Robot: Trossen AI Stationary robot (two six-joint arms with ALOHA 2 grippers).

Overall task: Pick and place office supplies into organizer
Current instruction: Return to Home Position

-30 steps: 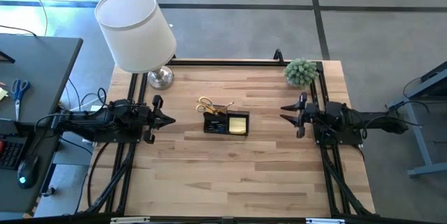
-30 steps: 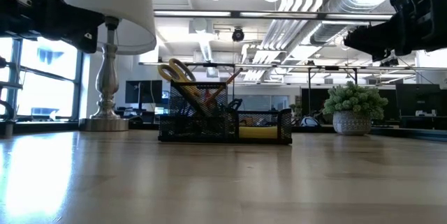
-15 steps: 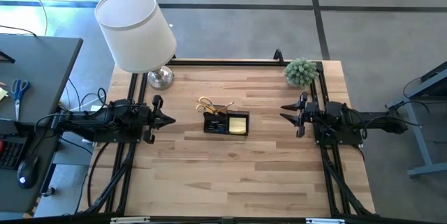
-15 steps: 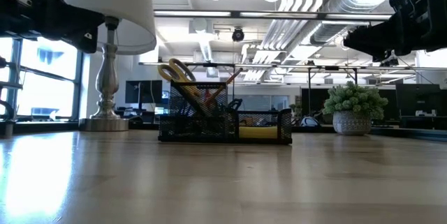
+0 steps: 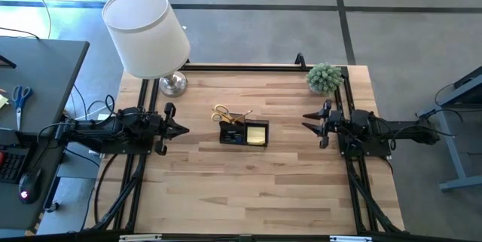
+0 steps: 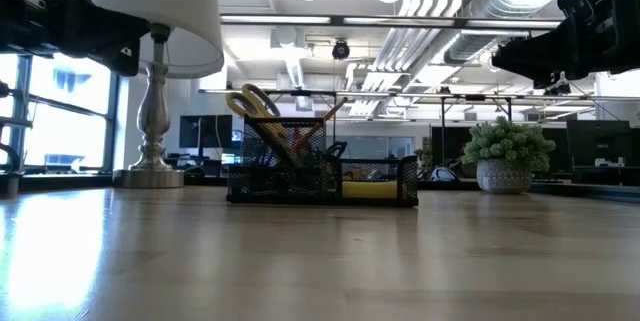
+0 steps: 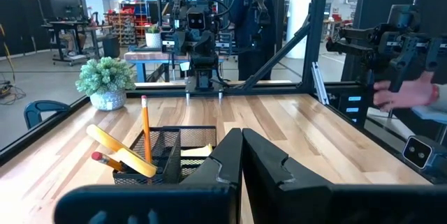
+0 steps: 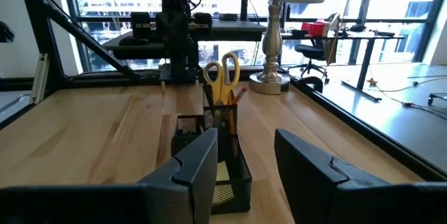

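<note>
The black mesh organizer (image 5: 243, 133) stands on the table's middle. Yellow-handled scissors (image 5: 221, 112) and pencils (image 7: 146, 128) stick up out of its taller compartment, and the yellow sticky-note pad (image 5: 257, 134) lies in its low tray. My left gripper (image 5: 183, 129) hovers shut at the table's left side, pointing level toward the organizer. My right gripper (image 5: 307, 121) hovers open at the right side, also pointing level toward it. Neither touches anything.
A lamp with a white shade (image 5: 147, 32) stands at the far left corner, a small potted plant (image 5: 324, 78) at the far right corner. Bare wood lies between the organizer and the near edge. A person's hand (image 7: 401, 93) shows beyond the table's edge.
</note>
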